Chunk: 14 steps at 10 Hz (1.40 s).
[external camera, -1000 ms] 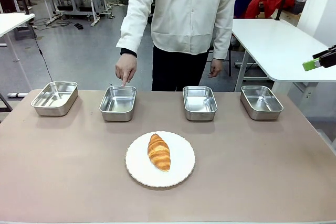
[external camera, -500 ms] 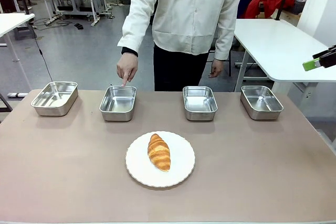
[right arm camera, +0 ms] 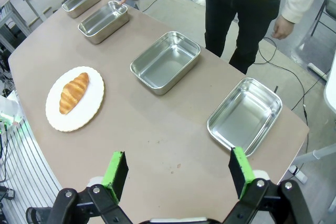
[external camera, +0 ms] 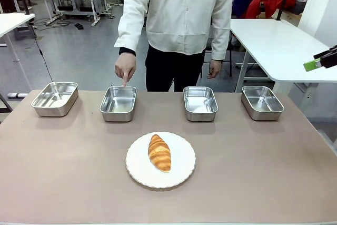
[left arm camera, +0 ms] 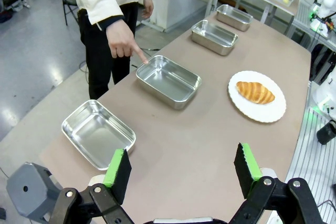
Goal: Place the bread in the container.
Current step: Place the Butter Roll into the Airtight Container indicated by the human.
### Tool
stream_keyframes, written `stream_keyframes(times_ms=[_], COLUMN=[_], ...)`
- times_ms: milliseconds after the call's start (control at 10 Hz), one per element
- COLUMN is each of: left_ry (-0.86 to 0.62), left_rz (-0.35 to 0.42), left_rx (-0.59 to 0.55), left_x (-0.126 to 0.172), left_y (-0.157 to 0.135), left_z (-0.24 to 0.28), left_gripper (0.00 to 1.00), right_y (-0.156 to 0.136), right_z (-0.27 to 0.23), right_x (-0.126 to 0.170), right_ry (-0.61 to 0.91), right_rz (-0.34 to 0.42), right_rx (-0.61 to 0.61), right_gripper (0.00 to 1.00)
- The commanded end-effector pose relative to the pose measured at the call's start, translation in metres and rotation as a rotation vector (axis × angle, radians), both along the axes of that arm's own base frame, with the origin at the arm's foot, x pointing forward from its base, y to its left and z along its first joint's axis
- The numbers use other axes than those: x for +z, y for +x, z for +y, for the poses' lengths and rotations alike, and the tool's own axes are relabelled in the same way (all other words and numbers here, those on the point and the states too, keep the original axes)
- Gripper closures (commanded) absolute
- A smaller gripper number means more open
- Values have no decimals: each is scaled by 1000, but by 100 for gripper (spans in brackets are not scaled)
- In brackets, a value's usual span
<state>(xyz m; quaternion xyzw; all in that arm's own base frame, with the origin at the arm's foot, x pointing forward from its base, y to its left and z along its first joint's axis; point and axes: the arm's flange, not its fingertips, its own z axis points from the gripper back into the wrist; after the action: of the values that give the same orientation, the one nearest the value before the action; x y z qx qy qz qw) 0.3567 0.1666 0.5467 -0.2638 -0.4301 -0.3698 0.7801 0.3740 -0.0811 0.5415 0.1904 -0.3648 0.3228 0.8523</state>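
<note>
Bread point(external camera: 159, 153), a golden-brown ridged croissant with tapered ends, lies lengthwise on a round white plate point(external camera: 181, 175). The plate sits on the tan bench point(external camera: 63, 172), near the robot's side and close to the middle.

Along the far edge of the bench stand 4 shiny stainless-steel rectangular trays in 1 row, well apart from the plate. The container point(external camera: 118, 116) is tray 2 from the robot's left. The far-left tray point(external camera: 54, 110), tray 3 point(external camera: 200, 115) and the far-right tray point(external camera: 262, 113) match it. All 4 are empty.

A person in a white shirt stands at the far side. The person's hand point(external camera: 125, 68) points 1 index finger down at the far rim of the container; contact cannot be confirmed.

Left end effector point(left arm camera: 182, 163): jaws spread wide, gripping nothing, above the bench's left end. Right end effector point(right arm camera: 177, 170): jaws spread wide, gripping nothing, above the right end.
</note>
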Motion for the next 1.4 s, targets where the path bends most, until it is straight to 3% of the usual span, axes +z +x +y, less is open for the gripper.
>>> stream_keyframes(times_ms=[0, 300, 800, 1000, 1100, 1200, 1300], left_ry=[69, 156, 346, 482, 512, 424, 424], left_rz=[35, 138, 497, 561, 600, 511, 511], left_rx=[39, 111, 228, 277, 372, 259, 259], left_x=[11, 11, -45, -77, -95, -84, -84], left_y=[9, 39, 75, 86, 91, 68, 68], left_z=[-57, -176, -365, -417, -434, -402, -402], left_gripper=[0, 0, 0, 0, 0, 0, 0], right_y=[0, 0, 0, 0, 0, 0, 0], right_z=[0, 0, 0, 0, 0, 0, 0], right_x=[-2, -2, -2, -2, -2, -2, -2], right_ry=[13, 13, 13, 13, 13, 13, 13], right_rz=[-12, -12, -12, -12, -12, -12, -12], right_rx=[14, 14, 14, 14, 14, 14, 14], right_gripper=[0, 0, 0, 0, 0, 0, 0])
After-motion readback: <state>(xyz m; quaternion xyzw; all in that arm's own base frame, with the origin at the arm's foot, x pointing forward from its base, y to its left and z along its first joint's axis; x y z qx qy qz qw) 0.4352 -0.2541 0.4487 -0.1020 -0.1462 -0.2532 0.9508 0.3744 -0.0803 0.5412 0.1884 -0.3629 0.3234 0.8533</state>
